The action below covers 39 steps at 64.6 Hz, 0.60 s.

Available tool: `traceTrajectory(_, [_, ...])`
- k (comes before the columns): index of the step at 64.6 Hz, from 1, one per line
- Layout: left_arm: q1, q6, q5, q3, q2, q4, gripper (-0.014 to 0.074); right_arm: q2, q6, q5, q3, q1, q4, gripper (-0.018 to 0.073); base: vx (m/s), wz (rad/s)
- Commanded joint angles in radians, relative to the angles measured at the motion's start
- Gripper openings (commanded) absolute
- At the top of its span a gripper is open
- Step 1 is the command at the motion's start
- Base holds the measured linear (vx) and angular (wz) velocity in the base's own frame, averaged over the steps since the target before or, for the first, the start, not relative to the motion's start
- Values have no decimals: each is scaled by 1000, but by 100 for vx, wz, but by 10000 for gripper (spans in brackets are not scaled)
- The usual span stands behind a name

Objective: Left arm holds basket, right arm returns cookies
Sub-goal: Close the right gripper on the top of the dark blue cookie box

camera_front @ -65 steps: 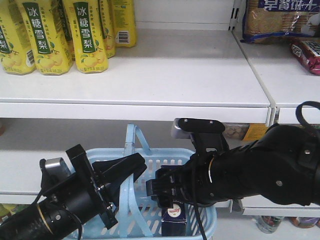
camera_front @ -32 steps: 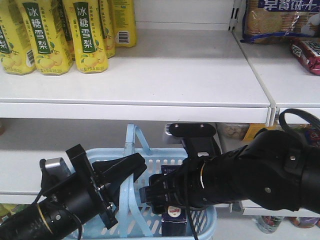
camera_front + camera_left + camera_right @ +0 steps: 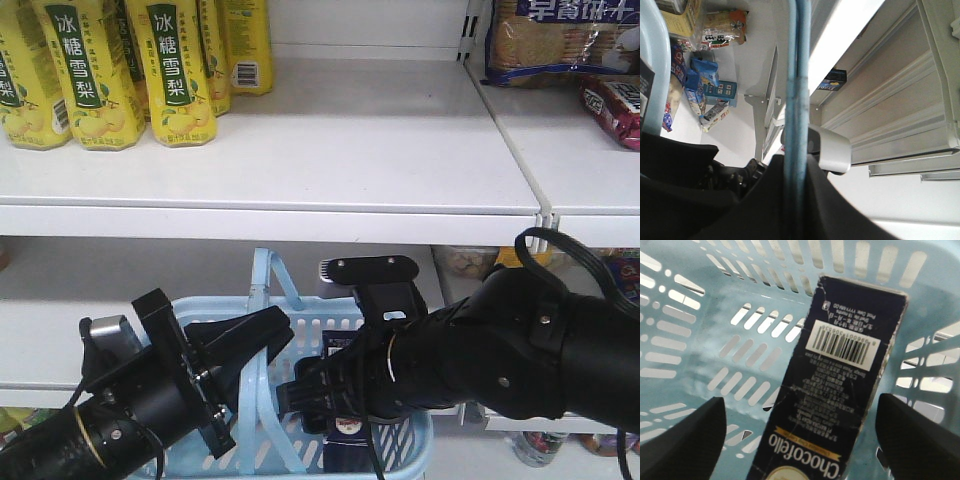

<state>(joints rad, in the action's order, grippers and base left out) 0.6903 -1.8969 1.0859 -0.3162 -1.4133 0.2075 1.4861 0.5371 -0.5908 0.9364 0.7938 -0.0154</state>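
two blocky fingers [image 3: 685, 440] of the right gripper [image 3: 800, 407] are spread wide, one on each side of the cookies [image 3: 840, 385], and neither touches the box. the dark navy box leans inside the basket [image 3: 700, 340], with its barcode end toward the slotted wall and the "chocofelo" lettering nearest the gripper. in the front view the right gripper reaches down into the basket from above the box. beside it, the left gripper [image 3: 262, 345] is clamped on one light blue swing handle [image 3: 796, 100], which runs straight between its fingers. behind the basket is a white shelf [image 3: 350, 140], with yellow bottles [image 3: 170, 70] on the left and biscuit packs [image 3: 560, 40] on the right.
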Motion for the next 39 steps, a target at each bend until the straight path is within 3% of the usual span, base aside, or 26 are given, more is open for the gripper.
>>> traceTrajectory(1, [7,0,287,-27,32,-17,0,-17,-5,41,28,-2,15,566,0,0])
traceTrajectory(39, [7,0,287,-27,32,-17,0,63,-5,78,28,-2,63,554,0,0])
